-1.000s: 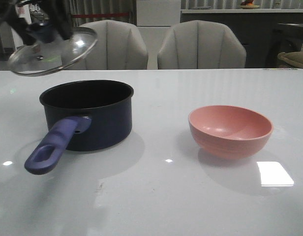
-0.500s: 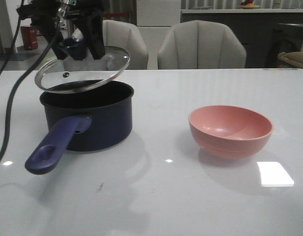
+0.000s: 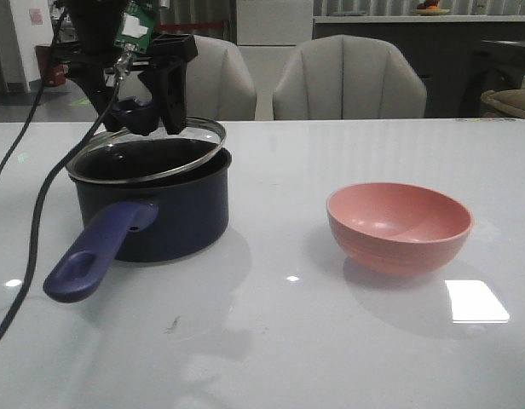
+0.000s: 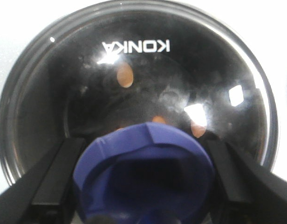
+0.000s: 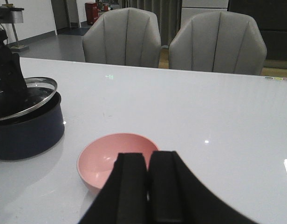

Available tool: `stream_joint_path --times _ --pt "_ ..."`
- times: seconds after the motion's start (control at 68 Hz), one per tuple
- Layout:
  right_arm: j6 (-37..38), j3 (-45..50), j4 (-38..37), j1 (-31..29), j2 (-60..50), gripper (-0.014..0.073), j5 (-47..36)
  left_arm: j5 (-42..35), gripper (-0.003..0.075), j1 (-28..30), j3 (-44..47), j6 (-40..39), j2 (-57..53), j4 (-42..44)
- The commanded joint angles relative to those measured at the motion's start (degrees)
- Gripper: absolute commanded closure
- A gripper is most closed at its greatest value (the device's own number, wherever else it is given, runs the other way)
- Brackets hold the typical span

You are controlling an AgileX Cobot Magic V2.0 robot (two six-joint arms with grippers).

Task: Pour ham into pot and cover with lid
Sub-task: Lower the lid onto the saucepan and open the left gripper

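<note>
The dark navy pot (image 3: pixel 169 217) stands at the table's left, its purple-blue handle (image 3: pixel 96 251) pointing to the front left. My left gripper (image 3: pixel 136 115) is shut on the blue knob (image 4: pixel 143 175) of the glass lid (image 3: pixel 147 152), which lies slightly tilted on or just above the pot's rim. Through the glass, a few orange-pink ham pieces (image 4: pixel 125 75) lie on the pot's black bottom. My right gripper (image 5: pixel 148 161) is shut and empty, above the table in front of the pink bowl (image 5: pixel 116 158); the pot (image 5: pixel 27 128) shows at that view's left.
The salmon-pink bowl (image 3: pixel 399 226) stands empty at the table's right. Two grey chairs (image 3: pixel 348 77) stand behind the far edge. The left arm's black cable (image 3: pixel 28 230) hangs down over the table's left side.
My left gripper has carried the lid from high at the far left rightward and down onto the pot. Bowl and pot have not moved.
</note>
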Motion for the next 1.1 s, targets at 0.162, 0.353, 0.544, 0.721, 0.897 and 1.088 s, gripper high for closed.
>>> stream_joint_path --times 0.162,0.353,0.544,0.721,0.897,1.088 --pt "-0.52 -1.65 0.13 0.04 0.37 0.0447 -4.58 -1.28 0.0128 -0.24 -1.96 0.00 -1.09 -1.04" --pt "-0.52 -1.65 0.13 0.04 0.37 0.0447 -4.58 -0.16 0.0113 -0.24 -5.43 0.00 -1.09 -1.24" --pt "-0.52 -1.65 0.13 0.04 0.37 0.0447 -4.58 3.08 0.0114 -0.14 -9.60 0.00 -1.96 -1.05" --pt "-0.52 -1.65 0.13 0.04 0.37 0.0447 -4.58 3.50 0.0114 0.09 -9.27 1.51 -6.52 -1.05" --pt "-0.52 -1.65 0.13 0.04 0.37 0.0447 -4.58 3.09 0.0114 0.09 -7.09 3.68 -13.95 -1.05" --pt "-0.52 -1.65 0.13 0.04 0.37 0.0447 -4.58 0.13 0.0115 0.09 2.58 6.26 -25.23 -1.05"
